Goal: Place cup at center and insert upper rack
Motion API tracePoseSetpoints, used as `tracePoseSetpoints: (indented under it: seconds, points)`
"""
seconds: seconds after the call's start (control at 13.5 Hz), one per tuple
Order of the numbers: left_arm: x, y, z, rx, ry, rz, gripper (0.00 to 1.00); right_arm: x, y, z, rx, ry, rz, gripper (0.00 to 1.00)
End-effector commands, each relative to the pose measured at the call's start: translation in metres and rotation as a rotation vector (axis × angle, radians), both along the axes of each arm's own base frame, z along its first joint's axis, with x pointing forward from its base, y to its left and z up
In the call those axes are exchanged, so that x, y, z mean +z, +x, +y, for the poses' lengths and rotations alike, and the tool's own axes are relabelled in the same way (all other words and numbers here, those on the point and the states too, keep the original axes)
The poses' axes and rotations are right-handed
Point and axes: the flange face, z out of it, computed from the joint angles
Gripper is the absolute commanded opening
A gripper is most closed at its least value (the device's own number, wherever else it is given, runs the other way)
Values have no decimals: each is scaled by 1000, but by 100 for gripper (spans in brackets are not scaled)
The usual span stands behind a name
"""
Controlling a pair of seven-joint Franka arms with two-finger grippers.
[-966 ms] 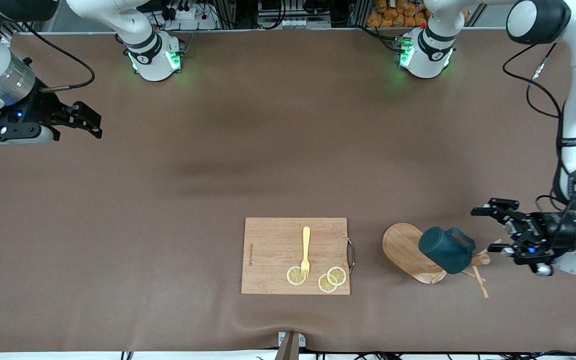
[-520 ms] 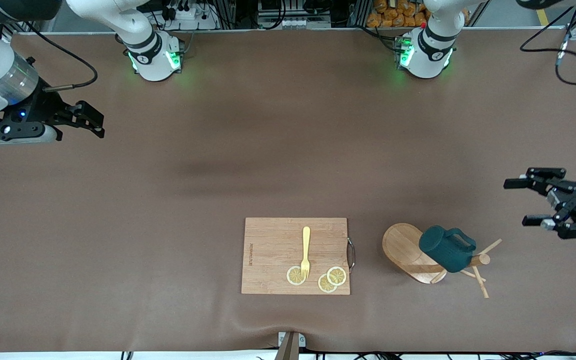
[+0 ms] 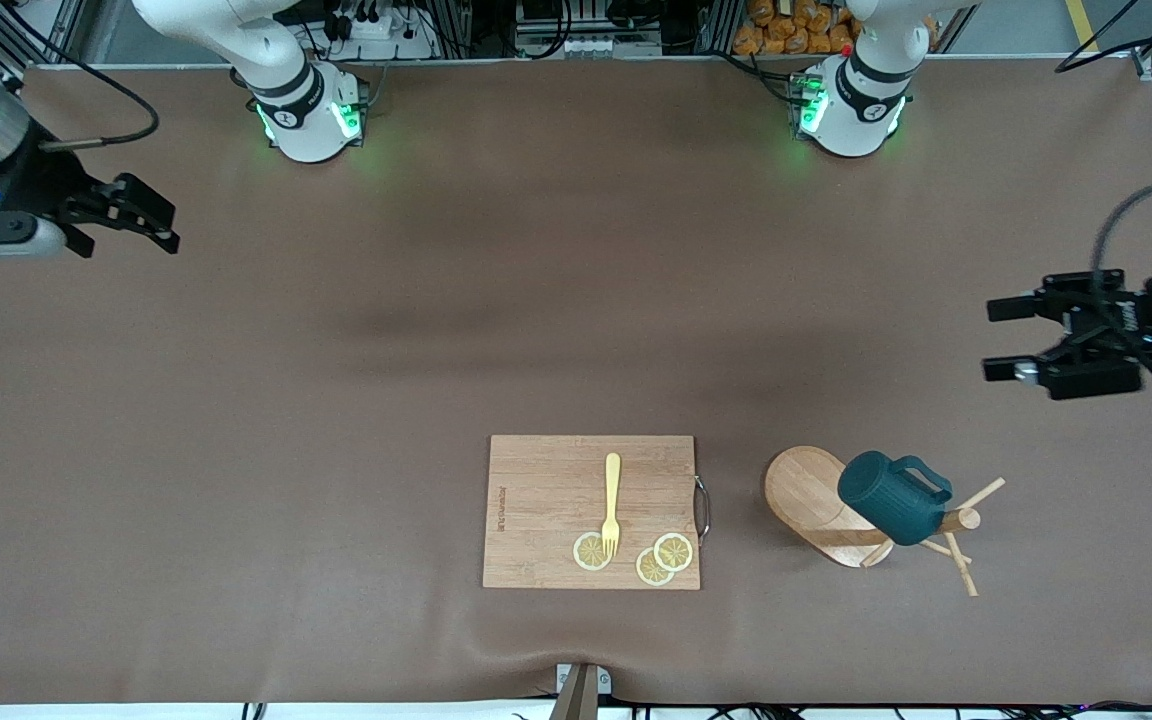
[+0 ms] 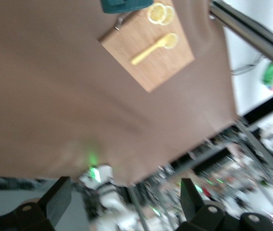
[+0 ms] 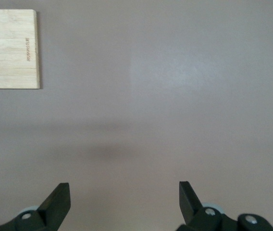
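Over bare table at the left arm's end, the left gripper [image 3: 998, 338] hangs with its fingers wide apart and nothing between them; most of its arm is cut off by the frame edge. It is up in the air, well apart from the board [image 3: 591, 511]. Toward the right arm's end, the right gripper [image 3: 158, 216] hangs over bare cloth, fingers likewise spread and empty — only its wrist shows.

Just beside the board, toward the left arm's end, the rack [image 3: 821, 505] lies tipped over, its oval base on edge and its pegs splayed on the table. On its post rests the cup [image 3: 893, 497], on its side — it hides most of the post. On the board lie a fork [image 3: 612, 502] and three lemon slices [image 3: 664, 559].

The left wrist view is blurred; the cup [image 4: 124, 5] is only a teal sliver at its edge.
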Motion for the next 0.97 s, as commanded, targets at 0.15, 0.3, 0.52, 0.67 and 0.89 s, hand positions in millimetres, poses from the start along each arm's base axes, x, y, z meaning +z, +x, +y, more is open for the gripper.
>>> tracePoseSetpoints:
  seconds: [0.15, 0.3, 0.52, 0.67, 0.89]
  points:
    - [25, -33, -26, -165, 380, -138, 100, 7, -10, -34, -27, -3, 1, 100]
    - [31, -44, -28, -317, 519, -220, 100, 6, -10, -33, -19, -16, 3, 100]
    - [35, -76, -39, -506, 704, -272, 100, 7, -8, -36, -13, -24, -8, 100]
    - [35, -96, -36, -562, 751, -293, 100, 7, -8, -33, -17, -38, -7, 100]
    - [23, -114, -18, -608, 763, -381, 100, 6, -8, -35, -20, -33, -5, 100]
